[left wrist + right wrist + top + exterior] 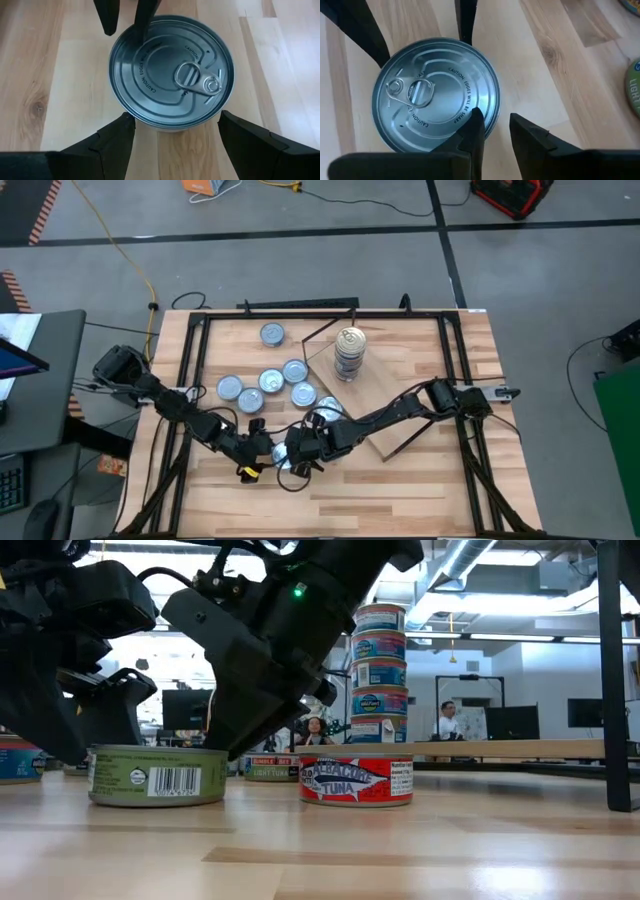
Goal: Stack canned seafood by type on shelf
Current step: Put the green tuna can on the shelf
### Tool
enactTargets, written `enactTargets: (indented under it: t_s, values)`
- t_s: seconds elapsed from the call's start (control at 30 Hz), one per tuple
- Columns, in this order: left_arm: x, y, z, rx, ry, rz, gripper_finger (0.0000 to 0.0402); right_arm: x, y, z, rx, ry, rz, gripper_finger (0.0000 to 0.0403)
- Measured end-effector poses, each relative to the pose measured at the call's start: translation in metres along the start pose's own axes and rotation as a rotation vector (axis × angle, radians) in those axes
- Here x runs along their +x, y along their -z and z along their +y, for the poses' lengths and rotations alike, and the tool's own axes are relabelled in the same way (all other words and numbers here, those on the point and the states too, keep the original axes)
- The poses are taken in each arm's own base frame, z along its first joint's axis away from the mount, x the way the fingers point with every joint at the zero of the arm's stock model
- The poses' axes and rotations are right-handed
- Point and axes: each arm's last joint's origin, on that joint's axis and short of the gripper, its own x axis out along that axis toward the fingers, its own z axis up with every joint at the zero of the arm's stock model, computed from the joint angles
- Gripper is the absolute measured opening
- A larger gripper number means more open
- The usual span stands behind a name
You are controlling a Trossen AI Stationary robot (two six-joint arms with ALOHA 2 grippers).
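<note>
A tin with a silver pull-tab lid and green label (157,777) stands flat on the tabletop near the front, between both grippers. My left gripper (175,131) is open, a fingertip at each side of the tin's wall on its left-hand side. My right gripper (496,131) is open and straddles the tin's rim. Several tins stand stacked (349,352) on the light-wood shelf (405,385). More tins (271,380) lie loose on the table behind the grippers. My left gripper comes slanting down from the table's left. Its fingertips (127,122) stand close against the tin's side wall (150,124), short of its widest part; whether they touch it I cannot tell. My right gripper comes slanting down from the right, with one finger (472,127) over the lid's edge (470,102) and the other outside the wall. Wood shows between the wall and the outer finger. Whether the inner finger touches the lid I cannot tell.
A red-labelled tuna tin (356,782) stands just to the right of the grippers in the low view. The shelf's dark metal frame (330,330) lies beside its board. Bare plank (330,500) lies toward the table's near edge.
</note>
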Motion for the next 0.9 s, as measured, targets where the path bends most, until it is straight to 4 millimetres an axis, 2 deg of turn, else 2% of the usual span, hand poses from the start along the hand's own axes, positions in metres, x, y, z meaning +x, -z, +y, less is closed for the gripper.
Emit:
enactTargets:
  t_s: [0.2, 0.47, 0.9]
  values:
    - [-0.003, -0.003, -0.006, 0.06, -0.043, -0.057, 0.0277, 0.002, 0.001, -0.007, 0.023, 0.012, 0.042, 0.01]
    - [-0.023, -0.018, -0.014, 0.164, -0.138, -0.167, 0.0277, 0.009, 0.006, -0.015, 0.012, 0.031, 0.102, 0.0073]
    - [-0.024, -0.015, -0.012, 0.153, -0.158, -0.146, 0.0277, 0.009, 0.004, -0.018, 0.012, 0.034, 0.101, 0.0071]
